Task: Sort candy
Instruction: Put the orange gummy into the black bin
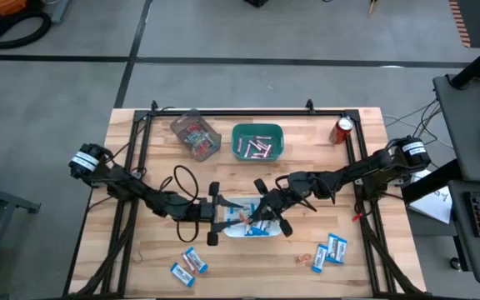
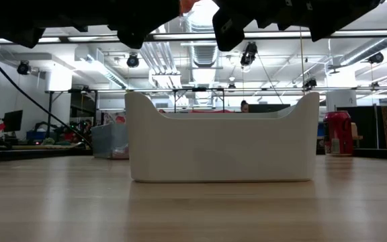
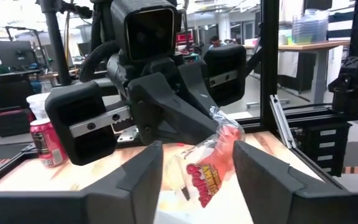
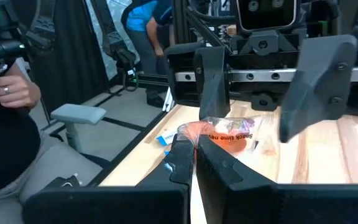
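A small clear candy bag [image 3: 209,163] with red-orange sweets and a red printed label hangs above the white tray [image 1: 223,229] at the table's middle. My right gripper [image 4: 194,158] reaches in from the right and is shut on it. My left gripper [image 3: 197,177] faces it from the left, open. Its two fingers [image 4: 213,81] stand on either side of the bag, and I cannot tell whether they touch it. In the low view both grippers are dark shapes above the tray [image 2: 220,141]. Blue-and-white packets [image 1: 188,265] lie loose near the front edge. My right gripper pinches the bag's crimped edge [image 3: 219,117] between its two shut fingers. The fingers come in level from the table's right. The bag sticks out beyond the fingertips toward my left gripper, lifted clear above the white tray.
At the back stand a green bin [image 1: 257,142] with pinkish sticks, a clear box [image 1: 196,133] with red pieces and a red soda can [image 1: 342,129]. More packets [image 1: 333,247] lie at the front right. A black frame rail [image 1: 248,112] runs along the far edge. People stand beyond the table.
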Controlling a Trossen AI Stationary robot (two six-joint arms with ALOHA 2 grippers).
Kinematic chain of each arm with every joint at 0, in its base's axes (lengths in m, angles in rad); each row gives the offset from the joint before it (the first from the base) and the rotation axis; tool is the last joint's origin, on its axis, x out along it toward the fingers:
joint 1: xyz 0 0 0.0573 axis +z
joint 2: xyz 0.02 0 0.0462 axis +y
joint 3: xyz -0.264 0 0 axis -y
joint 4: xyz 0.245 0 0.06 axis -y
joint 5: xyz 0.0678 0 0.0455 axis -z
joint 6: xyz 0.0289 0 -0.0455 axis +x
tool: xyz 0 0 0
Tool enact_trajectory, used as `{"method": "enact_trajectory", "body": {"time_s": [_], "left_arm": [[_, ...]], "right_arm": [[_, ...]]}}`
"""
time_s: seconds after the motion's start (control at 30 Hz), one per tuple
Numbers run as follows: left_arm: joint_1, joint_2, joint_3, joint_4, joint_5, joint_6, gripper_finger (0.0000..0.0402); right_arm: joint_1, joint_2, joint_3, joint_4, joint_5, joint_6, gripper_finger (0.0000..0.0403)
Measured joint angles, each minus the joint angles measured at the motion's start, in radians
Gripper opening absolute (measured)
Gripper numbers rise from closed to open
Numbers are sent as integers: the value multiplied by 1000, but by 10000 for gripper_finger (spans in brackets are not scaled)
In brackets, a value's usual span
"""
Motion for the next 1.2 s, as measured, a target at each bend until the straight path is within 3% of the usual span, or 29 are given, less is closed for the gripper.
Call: {"method": "enact_trajectory", "body": {"time_s": [0.43,0.63,0.83,1.2], "left_arm": [[0,0,0,-4,6,24,11],[0,-23,0,-38,4,57,5],[2,-128,0,-205,-26,63,0],[9,-432,1,-754,-270,62,0]], "right_arm": [[0,0,0,1,4,-2,9],[-2,0,0,0,8,20,9],[-3,-5,0,-6,70,50,37],[-3,-50,0,-147,417,207,149]]}}
